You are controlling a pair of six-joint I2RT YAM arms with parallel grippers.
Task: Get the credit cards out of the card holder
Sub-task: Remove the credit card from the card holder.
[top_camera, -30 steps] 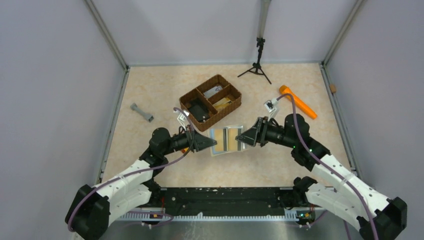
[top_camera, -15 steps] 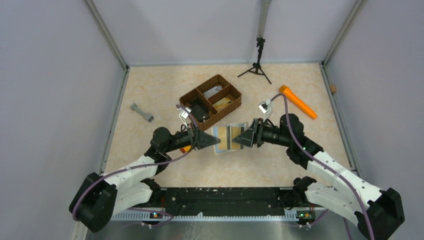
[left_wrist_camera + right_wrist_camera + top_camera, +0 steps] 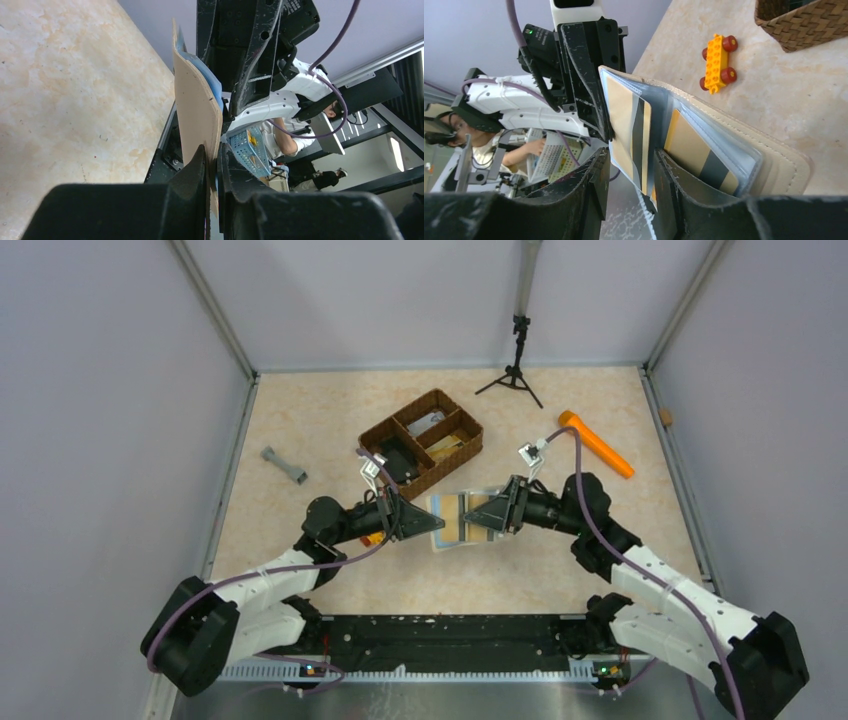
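Note:
The card holder [image 3: 457,521], cream-beige outside and pale blue inside, hangs open well above the table between both arms. My left gripper [image 3: 436,526] is shut on its beige flap [image 3: 197,110], pinching the edge between both fingers [image 3: 200,165]. My right gripper [image 3: 631,156] stands open astride an inner sleeve that holds a tan credit card [image 3: 624,115] with a dark stripe. One finger is close to the sleeve and the other stands apart from it. A second tan credit card [image 3: 694,150] sits in the pocket behind the right finger [image 3: 674,190].
A brown wicker divided tray [image 3: 468,430] stands just behind the holder. An orange tool [image 3: 595,443] lies at the right, a grey piece [image 3: 283,465] at the left, a small tripod [image 3: 515,375] at the back. A yellow toy brick with red wheels [image 3: 716,62] lies under the left arm.
My right gripper has slid left over the holder's inner sleeve and its jaws have narrowed. The holder and my left gripper have shifted slightly right and toward the tray.

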